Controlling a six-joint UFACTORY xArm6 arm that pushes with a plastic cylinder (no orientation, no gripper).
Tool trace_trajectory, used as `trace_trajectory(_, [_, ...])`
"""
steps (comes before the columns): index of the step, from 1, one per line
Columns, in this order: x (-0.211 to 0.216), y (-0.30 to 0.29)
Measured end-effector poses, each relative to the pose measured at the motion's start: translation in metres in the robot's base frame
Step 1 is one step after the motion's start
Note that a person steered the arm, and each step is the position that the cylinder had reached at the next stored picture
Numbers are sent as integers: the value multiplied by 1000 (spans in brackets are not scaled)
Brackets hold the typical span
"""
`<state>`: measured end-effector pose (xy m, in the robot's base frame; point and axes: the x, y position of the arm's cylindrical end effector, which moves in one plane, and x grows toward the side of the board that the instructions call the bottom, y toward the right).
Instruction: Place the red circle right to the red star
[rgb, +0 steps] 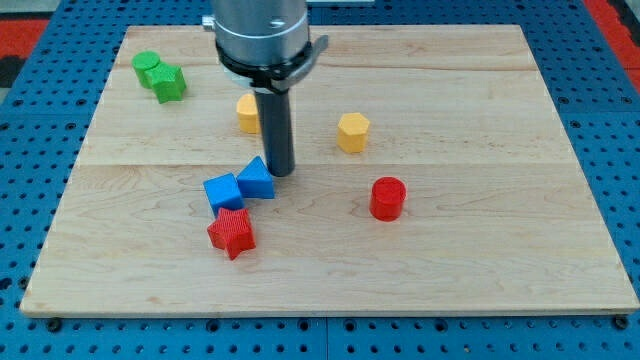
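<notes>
The red circle (387, 197) is a short red cylinder right of the board's centre. The red star (232, 232) lies to its left and a little lower, well apart from it. My tip (281, 172) is down on the board, touching or just beside the right side of a blue block (257, 179). The tip is above and to the right of the red star and well left of the red circle.
A blue cube (223, 191) sits between the other blue block and the red star. A yellow block (248, 113) is partly behind the rod. A yellow hexagon (352, 132) lies at upper centre. Two green blocks (160, 76) sit at the top left of the wooden board (480, 270).
</notes>
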<state>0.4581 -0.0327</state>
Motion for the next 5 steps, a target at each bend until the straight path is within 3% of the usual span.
trace_trajectory(1, [-15,98])
trace_trajectory(2, [51,120])
trace_trajectory(3, [85,64])
trace_trajectory(4, [93,139])
trace_trajectory(5, [144,105])
